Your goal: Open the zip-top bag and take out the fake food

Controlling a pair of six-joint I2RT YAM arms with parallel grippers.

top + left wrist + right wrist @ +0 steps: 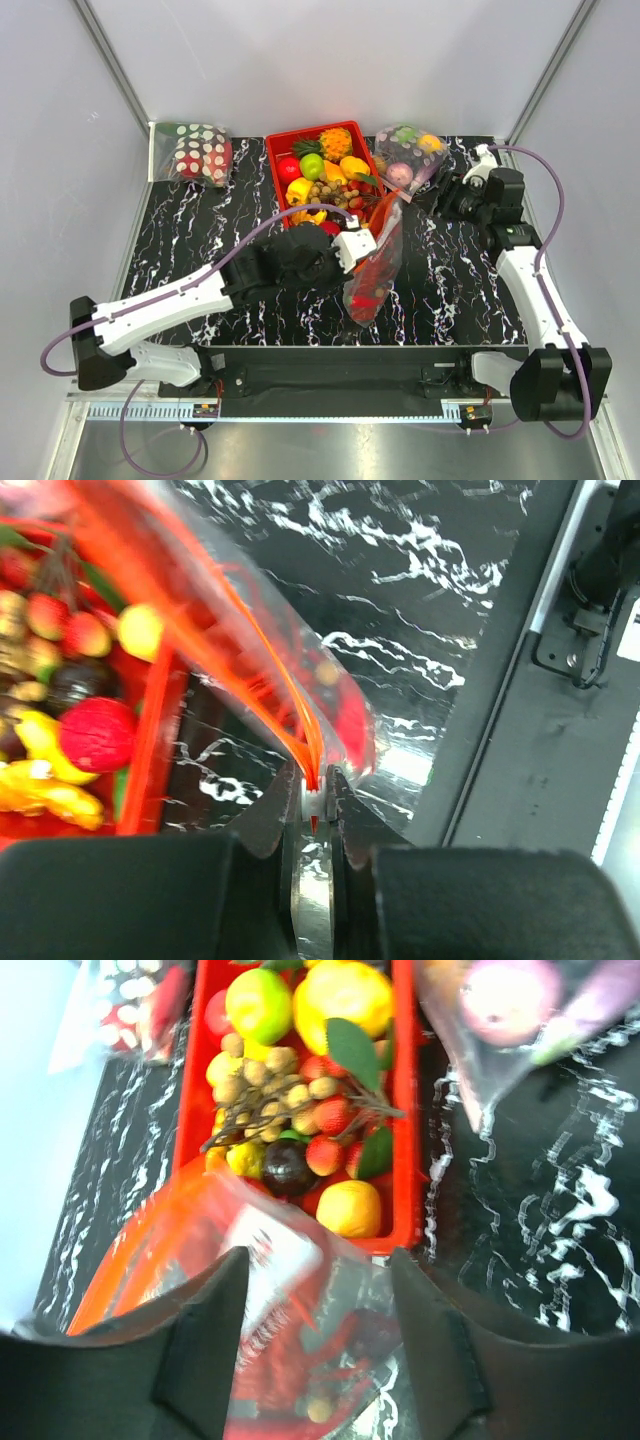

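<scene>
- Far left, back corner: red plastic bag with white dots (200, 152), lying on the black white-veined marble-pattern tabletop (470, 290). Not touched.
- Left gripper (362, 240) is reached out to table centre. In the left wrist view the jaws (315, 790) are seen clamped flat on the orange-red zip strip, with only the strip's thickness between the fingers.
- Red rectangular plastic tray (272, 170) is set at back centre and filled with yellow, green and orange plastic fruit. Its front right corner is overlapped by the held bag.
- Large clear crinkly zip-top bag (375, 270) is held off the tabletop by its strip, hanging slanted from the tray's front corner towards the near edge. White label is seen in the right wrist view (275, 1255).
- Fake food (370, 290) is inside the bag, bunched red at the low end. Red spiky pieces are made out through the plastic (310, 1350); single items cannot be told apart.
- Clear bag of pastel round fruits (410, 155) lies just right of the tray.
- Right gripper (440, 200) is placed beside that bag, fingers spread wide (318, 1260), nothing gripped.
</scene>
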